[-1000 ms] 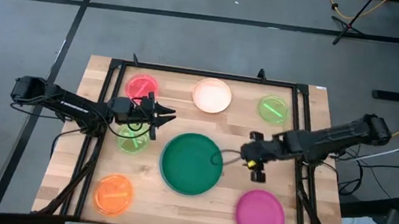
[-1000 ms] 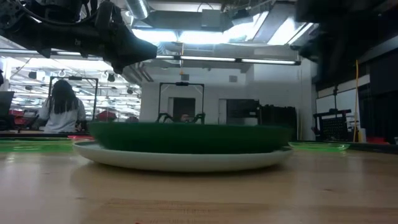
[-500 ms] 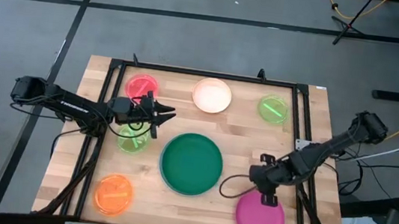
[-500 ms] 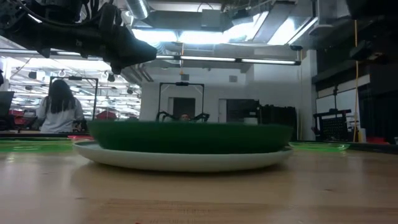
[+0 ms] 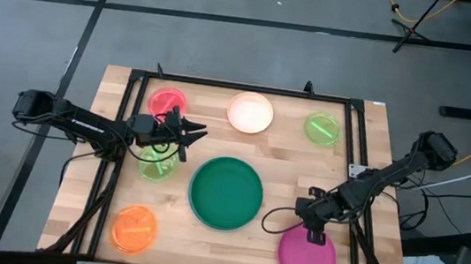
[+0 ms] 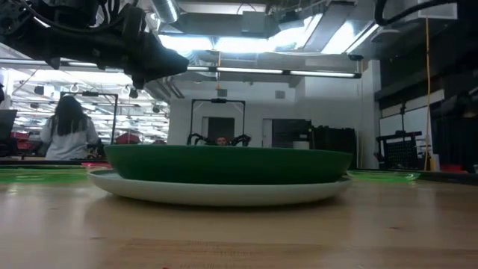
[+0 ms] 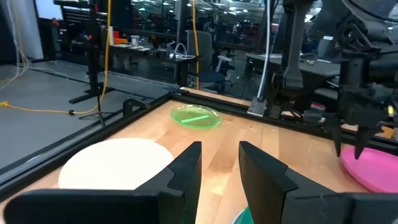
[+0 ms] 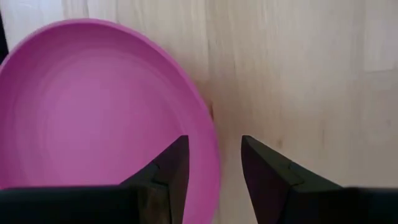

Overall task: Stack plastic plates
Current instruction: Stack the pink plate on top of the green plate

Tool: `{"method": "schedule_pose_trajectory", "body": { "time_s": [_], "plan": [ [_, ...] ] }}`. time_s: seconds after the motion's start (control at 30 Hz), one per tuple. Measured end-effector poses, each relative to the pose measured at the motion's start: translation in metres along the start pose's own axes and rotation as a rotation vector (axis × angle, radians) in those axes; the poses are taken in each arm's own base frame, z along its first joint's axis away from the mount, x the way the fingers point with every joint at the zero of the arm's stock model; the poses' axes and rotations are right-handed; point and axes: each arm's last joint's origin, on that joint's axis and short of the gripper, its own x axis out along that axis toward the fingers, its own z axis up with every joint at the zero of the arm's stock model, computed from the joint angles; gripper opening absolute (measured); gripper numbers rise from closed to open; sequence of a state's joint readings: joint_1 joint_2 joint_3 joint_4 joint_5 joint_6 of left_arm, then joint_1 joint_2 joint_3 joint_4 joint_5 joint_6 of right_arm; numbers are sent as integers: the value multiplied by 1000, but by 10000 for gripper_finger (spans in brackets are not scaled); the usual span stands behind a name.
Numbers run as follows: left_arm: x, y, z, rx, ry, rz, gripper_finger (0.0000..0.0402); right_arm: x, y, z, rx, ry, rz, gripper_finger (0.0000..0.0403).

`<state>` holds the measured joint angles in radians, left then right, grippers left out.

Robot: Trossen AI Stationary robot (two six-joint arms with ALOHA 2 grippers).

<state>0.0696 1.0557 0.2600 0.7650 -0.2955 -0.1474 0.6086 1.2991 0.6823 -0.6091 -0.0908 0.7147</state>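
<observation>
A right pincer (image 8: 211, 165) hangs with its jaws spread over the far rim of the magenta plate (image 5: 307, 254), one finger inside the lip and one outside, nothing gripped yet. The plate lies flat on the wooden table (image 5: 286, 160) at its front right corner. The dark green plate (image 5: 226, 192) rests at the centre, nested on a pale plate (image 6: 216, 192) whose rim only the low view shows. The left pincer (image 5: 187, 133) hovers open and empty over a lime green plate (image 5: 157, 164), between the red plate (image 5: 167, 103) and the green stack. A peach plate (image 5: 249, 113) and a second lime plate (image 5: 322, 128) sit along the far edge, an orange plate (image 5: 135, 228) at the front left.

The magenta plate looks light, stiff and smooth, so it may slip; its thin raised rim seems the only place to pinch.

The right arm is largely absent from the low view.
</observation>
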Motion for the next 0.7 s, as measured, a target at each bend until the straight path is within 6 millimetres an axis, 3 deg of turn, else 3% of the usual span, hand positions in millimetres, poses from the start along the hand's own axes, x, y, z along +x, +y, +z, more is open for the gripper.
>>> {"method": "schedule_pose_trajectory", "body": {
  "time_s": [0.43,0.7],
  "plan": [
    [0,0,1,-2,-7,7,101,18,-9,-9,35,-18,63,131],
    [0,0,1,-2,-8,6,101,25,-11,-12,25,-40,105,52]
  ]
}}
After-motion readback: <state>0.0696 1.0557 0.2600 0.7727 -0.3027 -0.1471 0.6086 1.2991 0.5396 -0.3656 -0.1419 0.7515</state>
